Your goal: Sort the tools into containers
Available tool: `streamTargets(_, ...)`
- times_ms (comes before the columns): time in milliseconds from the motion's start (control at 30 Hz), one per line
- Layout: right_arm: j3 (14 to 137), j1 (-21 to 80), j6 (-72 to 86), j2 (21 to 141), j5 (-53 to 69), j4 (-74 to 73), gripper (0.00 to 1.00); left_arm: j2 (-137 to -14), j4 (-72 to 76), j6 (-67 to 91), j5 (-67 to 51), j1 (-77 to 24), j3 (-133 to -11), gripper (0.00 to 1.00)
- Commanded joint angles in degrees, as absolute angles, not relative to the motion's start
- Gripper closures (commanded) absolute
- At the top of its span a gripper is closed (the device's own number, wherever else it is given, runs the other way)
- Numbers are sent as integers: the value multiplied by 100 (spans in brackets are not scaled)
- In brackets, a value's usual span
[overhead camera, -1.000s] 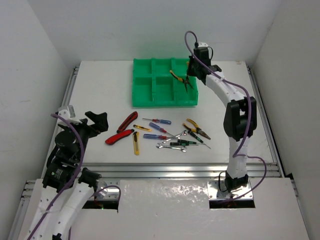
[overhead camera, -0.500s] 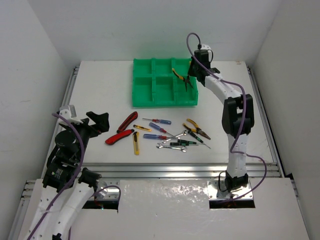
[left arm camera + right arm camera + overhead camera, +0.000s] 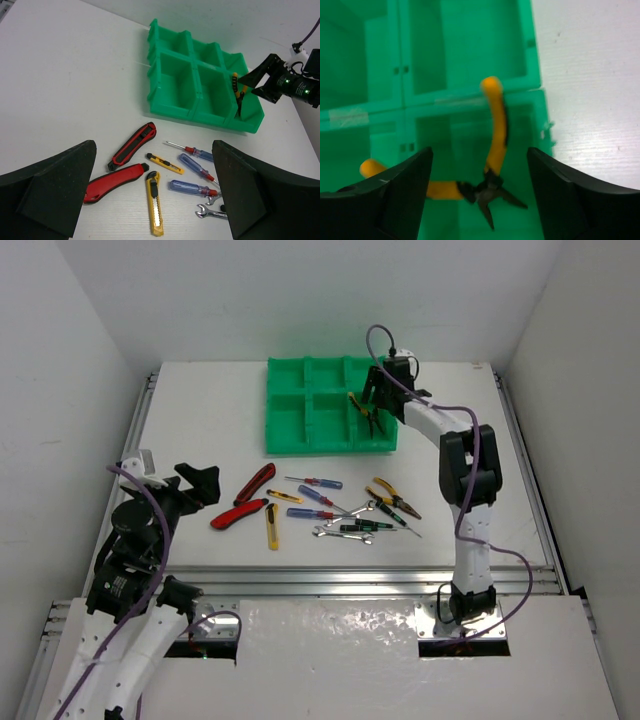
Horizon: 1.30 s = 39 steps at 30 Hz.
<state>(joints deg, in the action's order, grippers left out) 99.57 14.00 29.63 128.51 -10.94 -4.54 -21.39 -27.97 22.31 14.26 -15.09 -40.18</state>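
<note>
The green tray of containers (image 3: 285,448) stands at the back of the table. My right gripper (image 3: 372,390) hovers over its near right compartment, open. Yellow-handled pliers (image 3: 495,135) show blurred below and between the spread fingers (image 3: 395,195), touching neither, with their handles splayed inside that compartment (image 3: 237,92). My left gripper (image 3: 195,483) is open and empty at the near left, above the loose tools: two red-black utility knives (image 3: 132,145), yellow box cutters (image 3: 155,210), blue screwdrivers (image 3: 192,187), wrenches (image 3: 340,532) and another pair of pliers (image 3: 395,498).
The tray's other compartments (image 3: 172,80) look empty. The loose tools lie in a cluster in the middle of the table, between both arms. White walls enclose the table on three sides, and a metal rail (image 3: 330,580) runs along the near edge.
My right gripper has moved slightly left and down over the tray and opened, letting go of the yellow-handled pliers into the near right compartment. The left arm has stayed put.
</note>
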Motion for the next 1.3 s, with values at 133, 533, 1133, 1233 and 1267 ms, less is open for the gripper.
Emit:
streamTargets(133,9607,1538,2550,11578,-1028,-316,5,-2188,-2452,2127,1310,-1573,-3999,0)
streamTargets(533,7577,1538,1398,9959,-204,-1729,50,-2180,-2452,2127,1318,-1573,-4008,0)
streamTargets(1133,7171,1995,466,10731,554,-3040,35,-2224,-2443,2109,1248,-1582,-3990,0)
streamTargets(1233,7181,2039,431,10863,361,-3059,37,-2232,-2443,2109,1239,-1582,-3990,0)
streamTargets(1267,7181,2048,422,10881,273,-3059,38,-2232,-2443,2109,1231,-1582,-3990,0)
